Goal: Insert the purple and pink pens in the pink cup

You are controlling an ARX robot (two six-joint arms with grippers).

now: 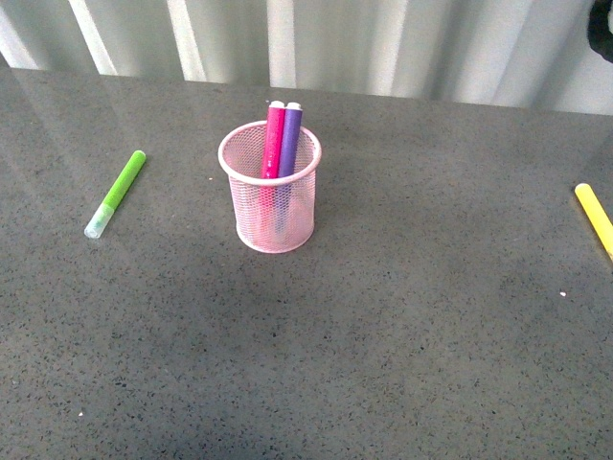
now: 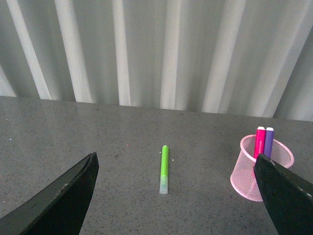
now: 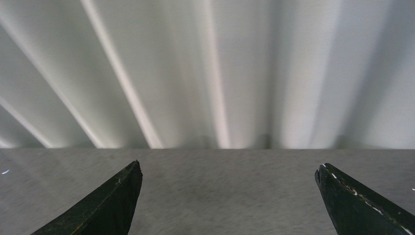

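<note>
In the front view we see the pink pen and purple pen upright inside the pink cup, upper centre, leaning on its rim; the task looks done. Our left end effector and right end effector stand apart, empty.

The yellow marker runs off the frame's edge.

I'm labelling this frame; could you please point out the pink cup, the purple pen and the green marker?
pink cup (image 1: 273, 216), front view, mesh wall.
purple pen (image 1: 290, 144), front view, upper barrel.
green marker (image 1: 122, 185), front view, mid barrel.
</note>
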